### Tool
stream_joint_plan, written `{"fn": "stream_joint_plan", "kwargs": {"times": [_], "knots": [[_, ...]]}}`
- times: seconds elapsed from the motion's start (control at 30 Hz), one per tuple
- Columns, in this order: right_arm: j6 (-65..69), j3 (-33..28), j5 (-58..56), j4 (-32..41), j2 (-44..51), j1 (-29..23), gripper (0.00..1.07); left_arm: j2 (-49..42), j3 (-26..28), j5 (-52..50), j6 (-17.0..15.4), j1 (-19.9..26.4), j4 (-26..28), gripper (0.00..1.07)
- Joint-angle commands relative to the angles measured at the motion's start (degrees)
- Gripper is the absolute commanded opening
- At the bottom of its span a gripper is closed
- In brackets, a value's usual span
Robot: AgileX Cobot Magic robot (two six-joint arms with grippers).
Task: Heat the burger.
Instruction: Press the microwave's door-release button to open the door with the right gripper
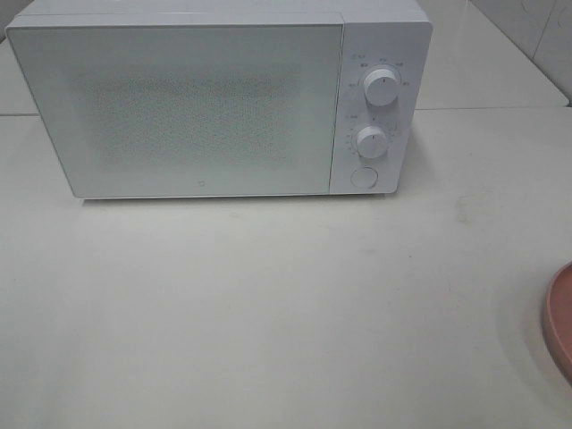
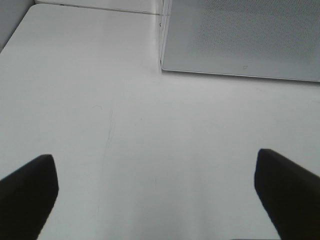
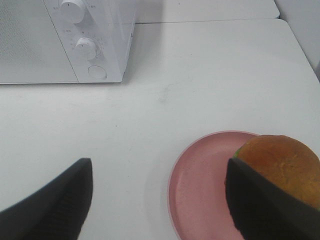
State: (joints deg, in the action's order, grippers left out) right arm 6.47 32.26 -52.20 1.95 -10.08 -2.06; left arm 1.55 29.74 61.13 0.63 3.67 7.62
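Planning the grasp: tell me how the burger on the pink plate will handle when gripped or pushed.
The burger probably squashes under a firm grip: its domed bun looks soft. A green edge under the bun hints at stacked layers, which may slide apart if tilted. Pushed instead, it might skid across the smooth pink plate.

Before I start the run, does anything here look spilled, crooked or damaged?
Nothing stands out: the microwave stands upright and shut, the burger sits on the pink plate, and the table shows no spills or damage.
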Motion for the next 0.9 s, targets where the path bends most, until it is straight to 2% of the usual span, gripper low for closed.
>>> {"fn": "stream_joint_plan", "kwargs": {"times": [0.03,0.67,0.9], "knots": [[0.0,0.4,2.18,-0.11,-2.58,0.23,0.73,-0.11,-0.23,0.17,0.11,0.11,0.34,1.0],[-1.38,0.4,17.36,-0.11,-20.45,0.23,0.73,-0.11,-0.23,0.17,0.11,0.11,0.34,1.0],[-2.64,0.34,26.53,-0.23,-29.85,0.23,0.73,-0.11,-0.23,0.17,0.11,0.11,0.34,1.0]]}}
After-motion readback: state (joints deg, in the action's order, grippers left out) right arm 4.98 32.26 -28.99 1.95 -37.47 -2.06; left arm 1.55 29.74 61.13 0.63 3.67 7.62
